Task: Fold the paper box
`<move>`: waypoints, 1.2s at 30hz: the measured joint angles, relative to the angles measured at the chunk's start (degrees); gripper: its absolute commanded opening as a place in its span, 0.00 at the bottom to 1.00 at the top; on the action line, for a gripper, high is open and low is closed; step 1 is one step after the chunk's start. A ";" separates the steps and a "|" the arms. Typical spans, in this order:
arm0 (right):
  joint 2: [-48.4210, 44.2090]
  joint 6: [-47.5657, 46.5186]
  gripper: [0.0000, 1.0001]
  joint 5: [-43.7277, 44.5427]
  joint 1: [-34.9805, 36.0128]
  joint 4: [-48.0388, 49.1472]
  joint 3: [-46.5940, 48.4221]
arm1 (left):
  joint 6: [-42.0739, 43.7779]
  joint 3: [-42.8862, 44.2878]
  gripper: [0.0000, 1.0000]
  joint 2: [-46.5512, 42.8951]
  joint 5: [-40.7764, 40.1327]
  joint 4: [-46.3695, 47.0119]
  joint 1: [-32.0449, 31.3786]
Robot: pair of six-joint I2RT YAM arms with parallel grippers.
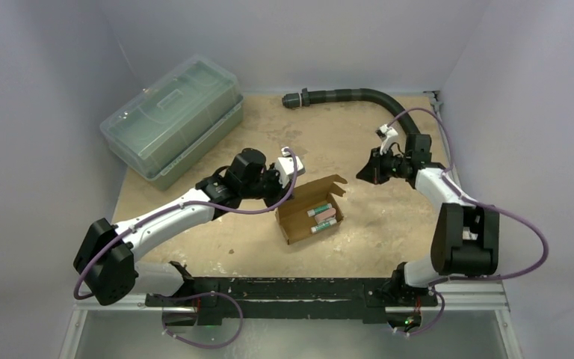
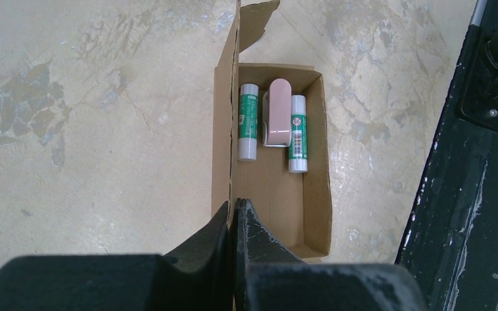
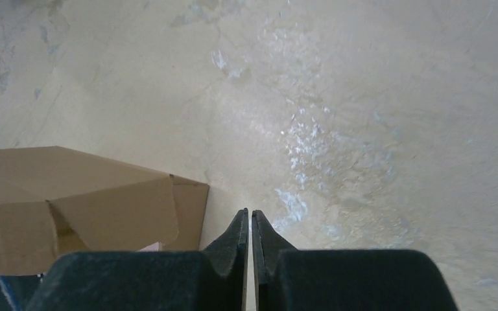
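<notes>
Although the paper box (image 1: 297, 223) already stands as an open tray with its walls up, it is not closed. Its lid flap (image 1: 334, 182) at the far end stands raised and unfolded, so the body looks formed, and folding the lid down and tucking its tabs is, by my reading, what is left. The box sits near the middle of the table (image 1: 329, 134), between the two arms, with two green-and-white glue sticks (image 2: 248, 123) and a pink rounded item (image 2: 277, 113), perhaps a small stapler, lying side by side on its floor toward the flap end. The left gripper (image 2: 236, 206) is at one long wall, and the thin upper edge of that wall runs straight into the slit between its closed fingers, so it appears to pinch the cardboard there. The right gripper (image 3: 249, 215) hangs near the flap end without touching it, over bare table, its fingers at a hairline gap with nothing in them. The box is plain brown cardboard, matte and thin-walled, with crisp creases and an angled, notched outline to the flap. The glue sticks are smooth cylinders with glossy printed labels, and the pink item has a soft, rounded end. Both grippers' fingers are matte black and taper to blunt wedges. The table is tan and mottled with pale scuffs, and a clear greenish lidded plastic bin (image 1: 172, 127) sits at its far left, well apart from the box
</notes>
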 measured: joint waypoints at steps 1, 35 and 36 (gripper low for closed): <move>1.64 0.35 0.05 -0.04 0.02 -0.57 0.00 | -0.02 -0.09 0.00 -0.07 -0.02 0.09 -0.02; 9.99 -7.61 0.00 -10.38 10.58 -12.11 4.00 | -0.07 -0.20 0.00 -0.13 0.09 0.28 -0.09; 10.54 -7.61 0.00 -10.34 10.58 -12.28 4.07 | -0.07 -0.20 0.00 -0.11 0.11 0.28 -0.11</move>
